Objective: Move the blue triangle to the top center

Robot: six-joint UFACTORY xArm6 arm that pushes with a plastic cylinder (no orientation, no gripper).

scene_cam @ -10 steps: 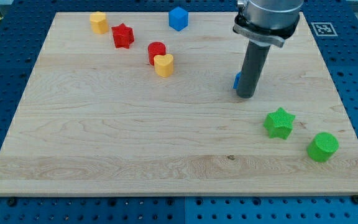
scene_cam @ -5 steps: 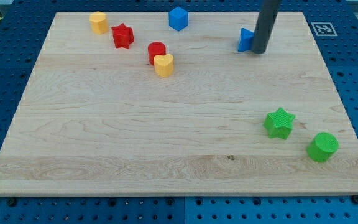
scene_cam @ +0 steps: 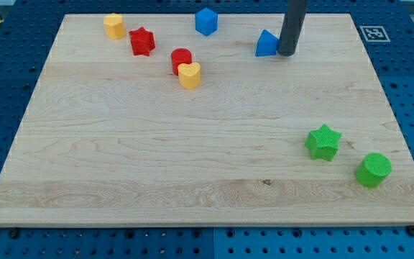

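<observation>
The blue triangle (scene_cam: pixel 267 44) lies on the wooden board (scene_cam: pixel 192 151) near the view's top, a little right of centre. My tip (scene_cam: pixel 287 53) stands right against the triangle's right side, the dark rod rising out of the view's top. A second blue block, cube-like (scene_cam: pixel 205 21), sits at the top edge to the left of the triangle.
A yellow block (scene_cam: pixel 114 26) and a red star (scene_cam: pixel 141 41) sit at the top left. A red cylinder (scene_cam: pixel 181 59) touches a yellow heart (scene_cam: pixel 189 75) below them. A green star (scene_cam: pixel 323 142) and a green cylinder (scene_cam: pixel 373 170) sit at the lower right.
My tip has swept from mid-board up towards the view's top and then leftwards, pushing the blue triangle up and to the left. The other blocks have not moved.
</observation>
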